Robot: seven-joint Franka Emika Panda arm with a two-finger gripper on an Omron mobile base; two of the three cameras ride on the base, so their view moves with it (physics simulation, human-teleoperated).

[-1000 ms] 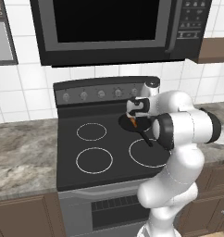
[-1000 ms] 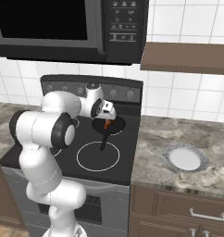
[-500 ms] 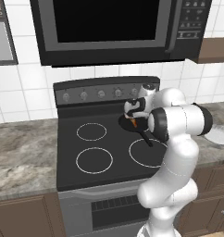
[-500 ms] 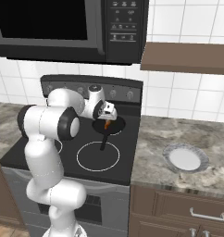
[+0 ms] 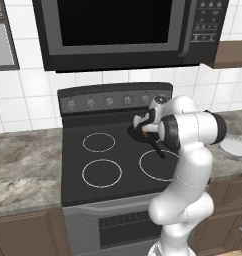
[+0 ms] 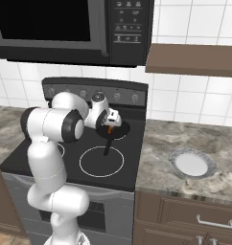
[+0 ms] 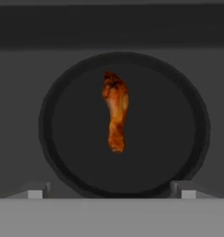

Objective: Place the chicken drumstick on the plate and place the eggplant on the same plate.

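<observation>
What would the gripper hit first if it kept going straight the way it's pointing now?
Most likely the chicken drumstick lying in the black frying pan: the open gripper looks straight down onto it, though its height above is unclear.

A black frying pan (image 7: 123, 125) sits on the back right burner of the black stove (image 5: 100, 155), its handle (image 6: 107, 146) running toward the stove's front; four white burner rings mark the glass cooktop, and a row of round knobs (image 5: 109, 101) lines the raised back panel; a black microwave (image 5: 128, 30) hangs above the stove against the white tiled wall (image 6: 185, 21); mottled grey stone worktop (image 5: 23, 170) flanks the stove on both sides; brown wooden cabinets (image 6: 185, 222) with a pale bar handle stand below; a brown shelf (image 6: 194, 60) juts from the wall beside the microwave.
</observation>
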